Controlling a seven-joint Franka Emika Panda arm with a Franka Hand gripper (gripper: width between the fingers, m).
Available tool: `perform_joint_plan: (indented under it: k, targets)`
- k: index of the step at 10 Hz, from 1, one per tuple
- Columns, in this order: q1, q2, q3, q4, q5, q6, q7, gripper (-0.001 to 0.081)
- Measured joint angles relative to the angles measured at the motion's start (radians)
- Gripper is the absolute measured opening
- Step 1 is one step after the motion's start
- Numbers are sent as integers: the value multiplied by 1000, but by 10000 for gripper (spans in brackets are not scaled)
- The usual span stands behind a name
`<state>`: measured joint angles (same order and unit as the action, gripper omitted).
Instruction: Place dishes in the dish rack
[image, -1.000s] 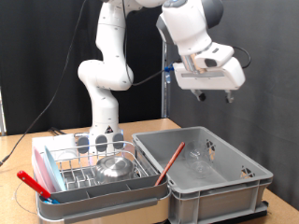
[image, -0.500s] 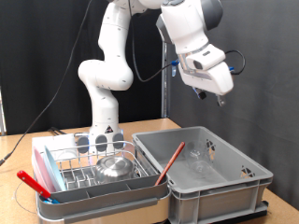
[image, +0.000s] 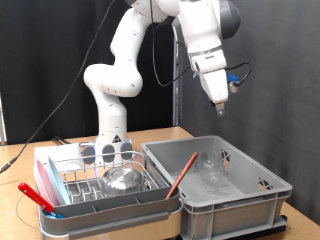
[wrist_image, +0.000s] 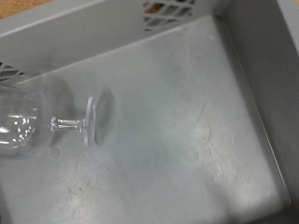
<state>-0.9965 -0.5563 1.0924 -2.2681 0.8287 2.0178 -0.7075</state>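
Observation:
My gripper hangs high above the grey crate, pointing down, with nothing between its fingers. It does not show in the wrist view. A clear stemmed glass lies on its side on the crate's floor; it also shows faintly in the exterior view. The dish rack stands at the exterior view's left, in its grey tray. In it are a shiny steel bowl, a pale blue plate standing on edge, and a pink plate.
A red-handled utensil leans from the rack's tray over the crate's left wall. Another red-handled utensil lies at the rack's left front corner. The arm's base stands behind the rack. The crate's walls frame the wrist view.
The hand has turned about its wrist from broadside to edge-on and moved slightly left above the crate. The dishes have not moved.

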Motion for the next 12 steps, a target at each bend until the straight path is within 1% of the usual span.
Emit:
perform_joint_plan:
  k: [1,3,5,6,7,8,9,11,12]
  targets:
    - [-5,8,2,1,-7,-9,26,809]
    - [-29,-12,29,0,-18,-66,259,809]
    - [-36,-36,32,1,-17,-135,496,809]
    - [-38,-47,33,-1,-14,-147,613,809]
    - [-41,-85,34,-11,-7,-148,715,809]
    - [-41,-81,34,-11,-8,-148,675,809]
    - [-45,-82,37,-11,-19,-158,714,809]
    - [-63,-100,62,-4,-39,-231,944,809]
    - [-66,-114,70,-7,-39,-258,1058,809]
